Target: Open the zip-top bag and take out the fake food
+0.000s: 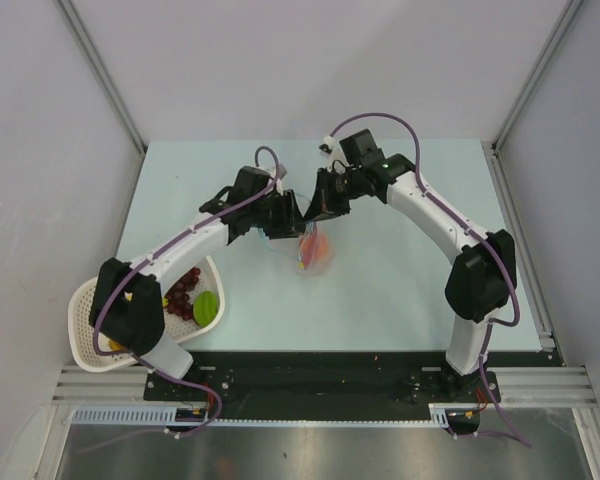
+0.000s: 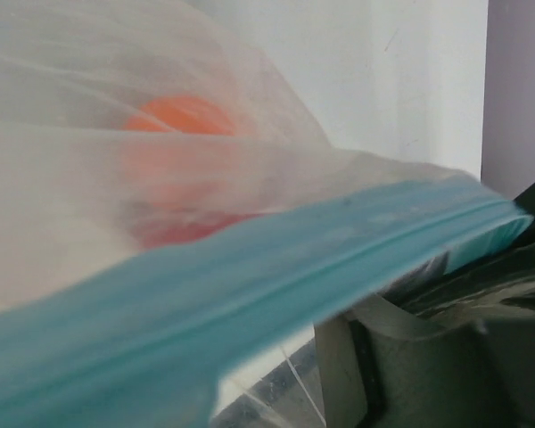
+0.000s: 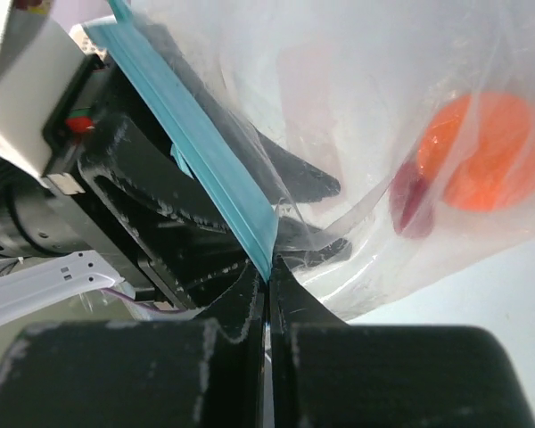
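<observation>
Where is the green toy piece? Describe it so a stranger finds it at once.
Start at the white mesh basket at the table's near left corner. At its right edge lies the green oval, beside the dark grape bunch; it is the only green piece.

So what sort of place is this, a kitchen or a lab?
Probably a robot test cell: two arms bolted to a metal rail, plain grey panels boxing in the table, toy fruit in a white basket.
</observation>
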You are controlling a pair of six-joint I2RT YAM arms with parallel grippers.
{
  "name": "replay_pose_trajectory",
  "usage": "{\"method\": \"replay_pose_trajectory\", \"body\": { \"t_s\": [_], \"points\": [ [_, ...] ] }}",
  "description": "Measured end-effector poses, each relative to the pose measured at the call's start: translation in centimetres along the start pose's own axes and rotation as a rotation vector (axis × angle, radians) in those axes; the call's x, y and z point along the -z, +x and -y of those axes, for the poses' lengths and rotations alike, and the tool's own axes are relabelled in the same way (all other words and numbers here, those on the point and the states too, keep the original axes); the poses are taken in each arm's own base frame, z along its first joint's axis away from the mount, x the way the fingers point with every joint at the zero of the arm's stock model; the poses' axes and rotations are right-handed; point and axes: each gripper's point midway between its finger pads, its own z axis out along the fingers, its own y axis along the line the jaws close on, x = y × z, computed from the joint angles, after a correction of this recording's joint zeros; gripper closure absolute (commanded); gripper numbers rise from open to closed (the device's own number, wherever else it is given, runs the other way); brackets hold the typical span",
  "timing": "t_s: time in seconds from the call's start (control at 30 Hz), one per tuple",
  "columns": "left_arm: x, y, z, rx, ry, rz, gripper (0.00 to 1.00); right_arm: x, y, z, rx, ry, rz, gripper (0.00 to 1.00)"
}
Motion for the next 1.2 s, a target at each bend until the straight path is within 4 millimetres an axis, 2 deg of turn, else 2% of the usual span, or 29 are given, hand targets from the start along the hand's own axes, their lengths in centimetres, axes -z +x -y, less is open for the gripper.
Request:
{"method": "replay_pose_trajectory", "body": {
  "t_s": [0.07, 0.23, 0.4, 0.53, 0.8, 0.9, 0.93, 1.0, 1.03, 1.13, 1.2],
  "points": [
    [0.0, 0.2, 0.0, -0.018, 0.000, -0.004, 0.46, 0.4, -0.4, 0.1, 0.000, -0.002, 0.015, 1.00],
    [-0.4, 0.7, 0.2, -0.070, 0.000, -0.016, 0.46, 0.7, -0.3, 0.0, 0.001, -0.008, 0.016, 1.00],
    [-2.4, 1.7, -0.2, -0.110, -0.019, -0.074, 0.46, 0.9, -0.4, 0.4, -0.008, -0.008, 0.016, 1.00],
    [-4.2, 2.5, -0.6, -0.121, -0.028, -0.119, 0.44, 1.2, -0.8, 1.6, -0.024, 0.022, 0.030, 1.00],
    [-6.6, 2.7, -1.3, -0.135, -0.065, -0.149, 0.43, 1.2, -1.0, 4.2, -0.053, 0.093, 0.048, 1.00],
    [-7.8, 2.7, -1.7, -0.150, -0.094, -0.161, 0.46, 1.2, -0.9, 5.5, -0.072, 0.127, 0.051, 1.00],
    [-8.1, 2.8, -1.9, -0.154, -0.103, -0.160, 0.51, 1.2, -0.8, 5.7, -0.080, 0.129, 0.048, 1.00],
    [-8.6, 3.0, -2.4, -0.156, -0.122, -0.163, 0.57, 1.1, -0.6, 5.2, -0.081, 0.100, 0.039, 1.00],
    [-9.0, 3.2, -2.6, -0.163, -0.129, -0.164, 0.65, 1.1, -0.4, 4.8, -0.075, 0.085, 0.036, 1.00],
    [-9.4, 3.1, -2.9, -0.180, -0.139, -0.144, 0.78, 1.6, -0.1, 3.8, -0.061, 0.056, 0.041, 1.00],
    [-9.6, 2.9, -2.8, -0.193, -0.140, -0.129, 0.83, 2.1, -0.1, 3.2, -0.051, 0.041, 0.051, 1.00]
  ]
}}
